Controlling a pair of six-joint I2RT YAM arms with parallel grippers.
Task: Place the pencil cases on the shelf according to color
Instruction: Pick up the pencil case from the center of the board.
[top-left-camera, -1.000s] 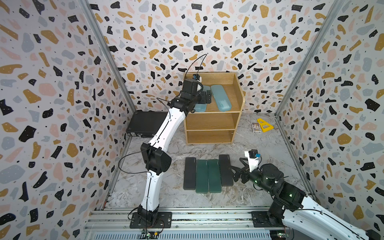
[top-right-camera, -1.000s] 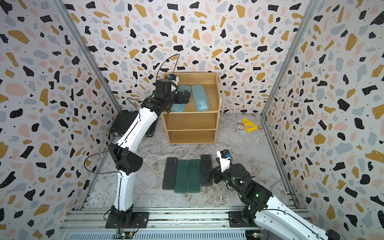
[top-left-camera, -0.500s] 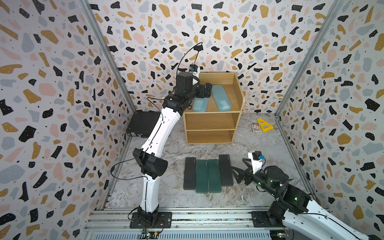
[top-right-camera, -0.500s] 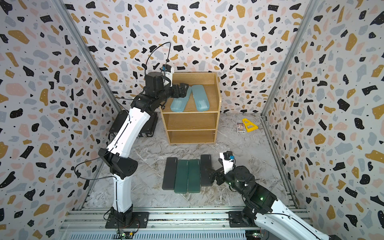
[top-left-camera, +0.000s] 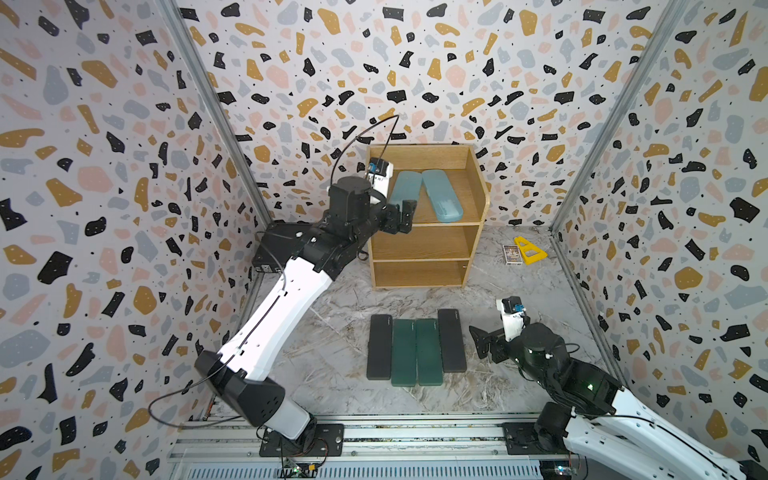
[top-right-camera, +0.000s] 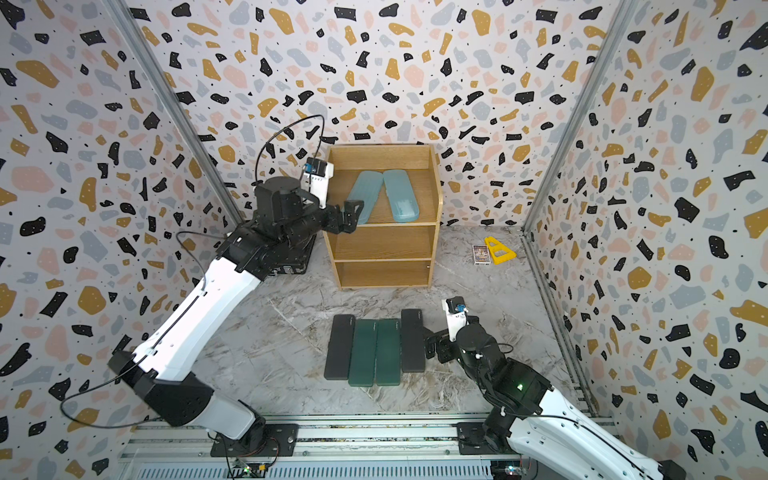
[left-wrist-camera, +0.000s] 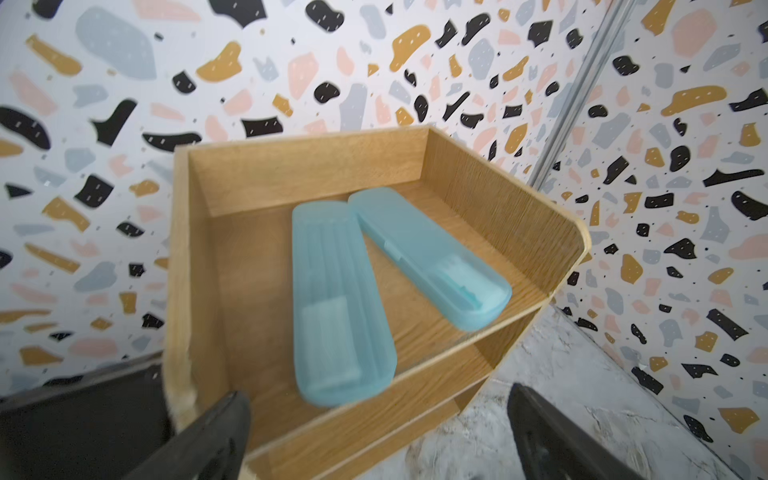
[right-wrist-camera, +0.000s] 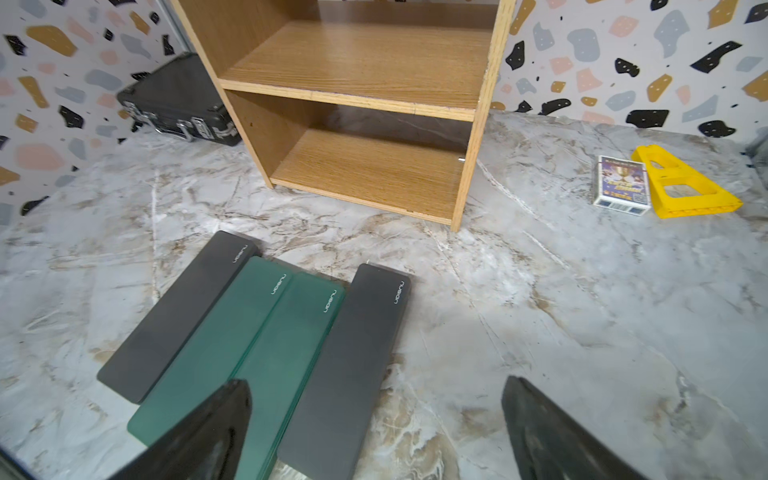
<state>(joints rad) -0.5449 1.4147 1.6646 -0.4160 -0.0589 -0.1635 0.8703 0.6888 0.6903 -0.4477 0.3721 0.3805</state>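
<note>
1. On the top tier of the shelf (top-left-camera: 478, 195), between its raised side panels, I see both blue cases lying flat. The blue case (top-left-camera: 405, 187) nearer my left arm and the second blue case (top-left-camera: 442, 195) touch at their far ends and splay apart toward the front.
2. From the left wrist view, the near end of the first blue case reaches the tier's front edge.
3. My left hand (top-right-camera: 351, 214) hovers at the shelf's front left corner, well above the top tier. Its fingers are spread wide with nothing between them.
4. Four cases lie in a row on the table (top-left-camera: 332, 332) in front of the shelf, long sides together, pointing at the shelf. The order is black case (top-left-camera: 379, 347), green case (top-left-camera: 404, 351), green case (top-left-camera: 429, 351), black case (top-left-camera: 452, 340).
5. The two green ones sit slightly nearer the rail than the black ones.
6. My right hand (top-left-camera: 482, 343) hangs well above the table, just beside the black case on my right arm's side. Its fingers are spread wide and grip nothing.
7. A briefcase (right-wrist-camera: 178, 99) lies against the wall beside the shelf, partly hidden by my left arm in both top views.
8. A card box (top-left-camera: 511, 254) and a yellow piece (top-left-camera: 530, 251) lie touching near the far right corner, well apart from the cases.
</note>
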